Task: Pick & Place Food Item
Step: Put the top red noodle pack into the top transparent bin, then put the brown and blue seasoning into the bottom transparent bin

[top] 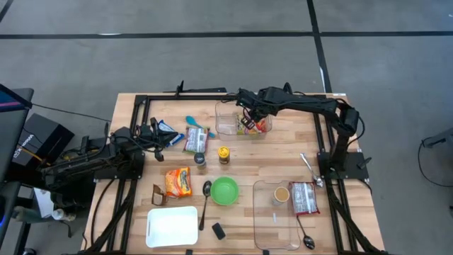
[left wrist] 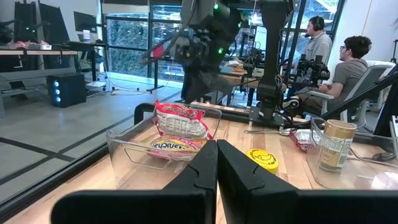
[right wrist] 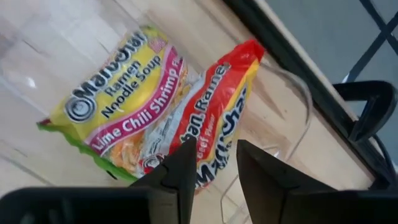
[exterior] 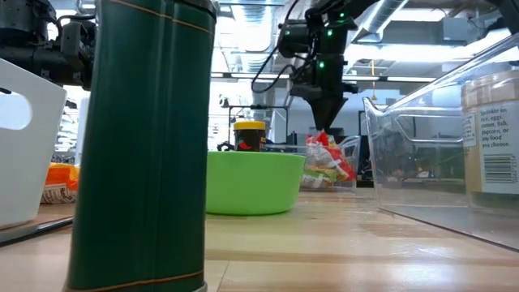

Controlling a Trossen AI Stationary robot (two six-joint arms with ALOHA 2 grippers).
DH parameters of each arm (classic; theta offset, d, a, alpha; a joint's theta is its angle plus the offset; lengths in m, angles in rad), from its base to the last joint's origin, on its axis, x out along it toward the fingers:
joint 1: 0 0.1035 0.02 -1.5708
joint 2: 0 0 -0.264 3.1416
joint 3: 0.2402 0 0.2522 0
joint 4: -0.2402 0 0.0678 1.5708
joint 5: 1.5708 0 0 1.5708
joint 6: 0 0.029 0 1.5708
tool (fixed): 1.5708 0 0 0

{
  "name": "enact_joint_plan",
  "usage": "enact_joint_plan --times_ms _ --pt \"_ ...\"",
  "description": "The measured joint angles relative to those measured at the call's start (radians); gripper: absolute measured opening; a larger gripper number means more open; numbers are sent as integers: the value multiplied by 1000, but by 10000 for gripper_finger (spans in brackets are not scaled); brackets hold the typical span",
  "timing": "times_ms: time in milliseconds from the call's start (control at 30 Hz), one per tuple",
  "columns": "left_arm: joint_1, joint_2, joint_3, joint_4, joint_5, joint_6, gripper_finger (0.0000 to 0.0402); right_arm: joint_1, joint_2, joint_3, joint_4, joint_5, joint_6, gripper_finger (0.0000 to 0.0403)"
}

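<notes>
While the right hand [top: 249,119] hangs over the clear bin [top: 225,126] at the tabletop's [top: 283,159] far edge, its fingers sit slightly apart, holding nothing. Just below it, 2 ramen pkts lie inside the bin: red beef ramen [right wrist: 217,118] overlapping the yellow lime chili shrimp ramen [right wrist: 118,106]. Left hand [top: 157,134] waits at left side nr a blue pkt [top: 167,132], fingers [left wrist: 202,171] pressed together, empty.

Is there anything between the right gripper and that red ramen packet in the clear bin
Nothing visible. The right gripper hangs just above the red ramen packet, jaws slightly apart, with clear space between. The packet leans against the yellow ramen packet inside the clear bin.
</notes>
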Motion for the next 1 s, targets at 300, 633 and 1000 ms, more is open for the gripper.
enact_joint_plan --times_ms 300,633,1000 --pt "0 0 0 0 0 0 1 26 -85 1 16 4 -14 98" --pt "0 0 0 0 0 0 1 94 -189 1 36 3 -127 16" --pt "0 0 0 0 0 0 1 207 -206 1 61 3 -163 21"
